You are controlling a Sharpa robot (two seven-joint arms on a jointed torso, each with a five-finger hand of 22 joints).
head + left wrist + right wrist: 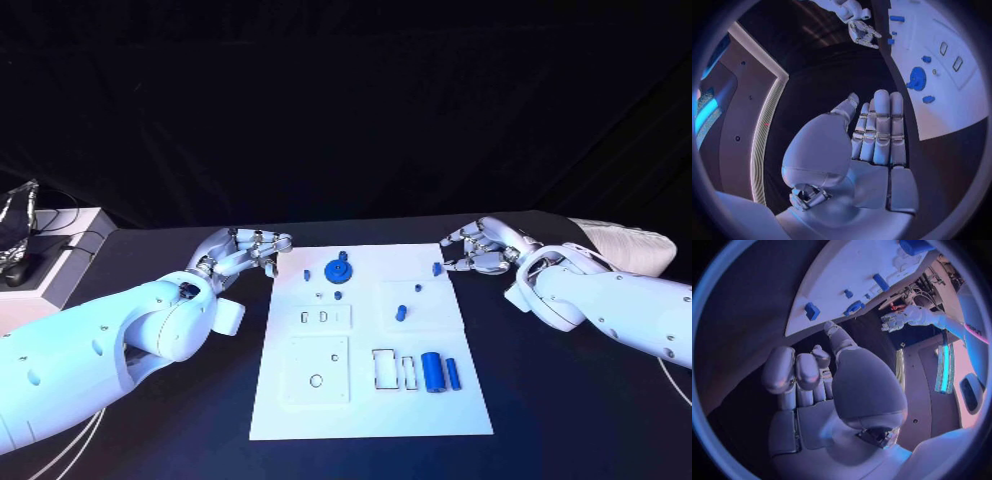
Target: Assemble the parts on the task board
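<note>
Both hands empty, assembly apparently barely begun.
Left hand (242, 250) and right hand (480, 246) hover open beside the task board (368, 410) at mid-frame on the bench; blue cylinders (440, 372) lie loose at lower right, round part (338, 270) sits near top.

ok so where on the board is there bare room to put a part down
Bare: the task board's near strip, below the two blue cylinders, and its far right corner beyond the small blue peg. Crowded: around the round blue part and mid-board slots.
</note>
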